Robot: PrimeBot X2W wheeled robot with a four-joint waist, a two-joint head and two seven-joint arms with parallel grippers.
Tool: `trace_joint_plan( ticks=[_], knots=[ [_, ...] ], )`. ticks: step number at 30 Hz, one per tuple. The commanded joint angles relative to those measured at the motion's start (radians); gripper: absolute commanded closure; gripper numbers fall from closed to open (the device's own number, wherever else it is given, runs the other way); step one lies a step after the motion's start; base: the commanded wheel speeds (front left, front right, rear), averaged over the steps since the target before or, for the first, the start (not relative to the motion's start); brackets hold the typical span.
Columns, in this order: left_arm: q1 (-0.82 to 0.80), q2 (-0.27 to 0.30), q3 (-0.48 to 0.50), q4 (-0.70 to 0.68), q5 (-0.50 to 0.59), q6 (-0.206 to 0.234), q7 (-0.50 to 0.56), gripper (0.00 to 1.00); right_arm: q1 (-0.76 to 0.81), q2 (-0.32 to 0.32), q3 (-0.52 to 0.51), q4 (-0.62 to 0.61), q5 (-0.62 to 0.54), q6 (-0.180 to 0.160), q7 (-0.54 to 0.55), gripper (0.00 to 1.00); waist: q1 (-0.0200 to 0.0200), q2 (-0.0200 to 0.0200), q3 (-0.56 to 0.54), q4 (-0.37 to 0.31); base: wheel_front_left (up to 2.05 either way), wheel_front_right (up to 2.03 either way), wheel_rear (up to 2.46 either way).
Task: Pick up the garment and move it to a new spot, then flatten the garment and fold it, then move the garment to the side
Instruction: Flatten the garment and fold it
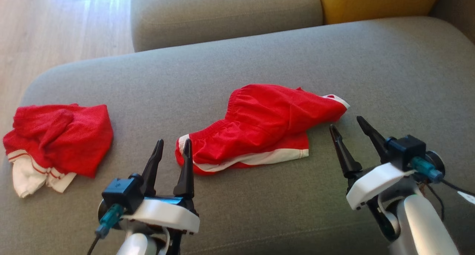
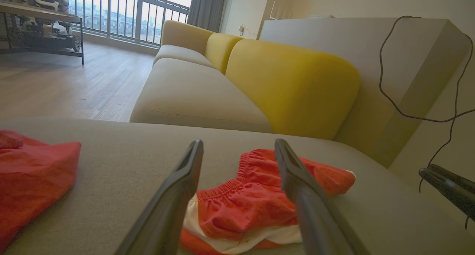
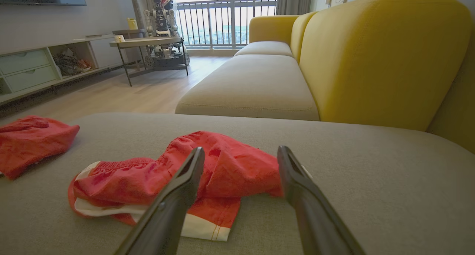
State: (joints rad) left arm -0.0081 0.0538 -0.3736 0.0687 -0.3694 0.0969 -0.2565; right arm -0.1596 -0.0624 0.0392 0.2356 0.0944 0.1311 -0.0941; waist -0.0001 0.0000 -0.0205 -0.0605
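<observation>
Red shorts point(image 1: 259, 125) lie crumpled at the middle of the grey cushion point(image 1: 371, 62), between left gripper point(image 1: 173, 141) and right gripper point(image 1: 346, 122), both spread wide and empty; a pinch catching one layer could leave them bunched.

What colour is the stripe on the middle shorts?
White, edging the red shorts; best in the head view.

Big grey sofa seat point(image 1: 259, 210) runs across the lower part of the head view, with a mustard-yellow back cushion point(image 1: 374, 2) at upper right. Pale wood floor point(image 1: 55, 28) at upper left, sun glaring off it. In the right wrist view there's a balcony railing point(image 3: 222, 21) behind glass at top centre, a grey curtain point(image 3: 293, 0) right beside it, and a low table point(image 3: 148, 42) and white TV cabinet point(image 3: 37, 69) on the left.
</observation>
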Motion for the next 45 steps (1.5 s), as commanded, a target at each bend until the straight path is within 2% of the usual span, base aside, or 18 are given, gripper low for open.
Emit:
trace_joint_plan(
  ticks=[1,6,12,14,19,23,24,25,26,31,36,45],
  knots=[
    [-0.061,-0.004,0.029,-0.031,0.004,0.005,-0.005,0.00,-0.038,0.009,0.009,-0.052,-0.014,0.000,0.020,0.00,0.0001,0.0000,0.013,-0.007,0.00,0.00,0.00],
    [-0.072,-0.004,0.006,-0.025,0.000,0.001,-0.005,0.00,-0.054,0.011,-0.046,-0.042,-0.046,0.000,0.064,0.00,0.0001,0.0000,0.023,0.022,0.00,0.00,0.00],
    [-0.083,-0.004,-0.032,-0.009,0.013,-0.004,-0.005,0.00,-0.144,0.012,-0.097,0.049,-0.045,0.000,0.116,0.00,0.0001,0.0000,0.075,0.099,0.00,0.00,0.00],
    [-0.088,-0.004,-0.043,-0.006,0.022,-0.004,-0.005,0.00,-0.192,0.012,-0.151,0.105,-0.051,0.000,0.128,0.00,0.0001,0.0000,0.097,0.124,0.00,0.00,0.00],
    [-0.114,-0.004,-0.063,-0.018,0.017,0.012,-0.005,0.00,-0.330,0.012,-0.341,0.259,-0.160,0.000,0.154,0.00,0.0001,0.0000,0.168,0.185,0.00,0.00,0.00],
    [-0.129,-0.004,-0.080,-0.023,0.007,0.025,-0.005,0.00,-0.411,0.012,-0.423,0.379,-0.194,0.000,0.183,0.00,0.0001,0.0000,0.203,0.220,0.00,0.00,0.00],
    [-0.133,-0.004,-0.085,-0.023,0.005,0.027,-0.005,0.00,-0.426,0.012,-0.425,0.410,-0.192,0.000,0.195,0.24,0.0001,0.0000,0.210,0.227,0.00,0.00,0.00],
    [-0.137,-0.004,-0.088,-0.024,0.003,0.029,-0.005,0.00,-0.442,0.012,-0.425,0.442,-0.179,0.000,0.207,0.89,0.0001,0.0000,0.215,0.233,0.00,0.00,0.00],
    [-0.140,-0.004,-0.091,-0.024,0.001,0.031,-0.005,0.00,-0.455,0.012,-0.427,0.466,-0.170,0.000,0.213,1.00,0.0001,0.0000,0.219,0.237,0.00,0.00,0.00],
    [-0.150,-0.004,-0.095,-0.028,-0.007,0.042,-0.005,0.00,-0.499,0.012,-0.409,0.514,-0.188,0.000,0.166,1.00,0.0001,0.0000,0.225,0.247,0.00,0.00,0.00],
    [-0.152,-0.004,-0.098,-0.029,-0.013,0.046,-0.005,0.00,-0.551,0.009,-0.335,0.511,-0.177,0.000,0.075,1.00,0.0001,0.0000,0.212,0.250,0.00,0.00,0.00],
    [-0.153,-0.004,-0.123,-0.045,-0.029,0.047,-0.005,0.00,-0.770,-0.053,-0.235,0.480,-0.163,0.000,0.022,1.00,0.0001,0.0000,0.228,0.296,0.00,0.00,0.00]
  ],
)
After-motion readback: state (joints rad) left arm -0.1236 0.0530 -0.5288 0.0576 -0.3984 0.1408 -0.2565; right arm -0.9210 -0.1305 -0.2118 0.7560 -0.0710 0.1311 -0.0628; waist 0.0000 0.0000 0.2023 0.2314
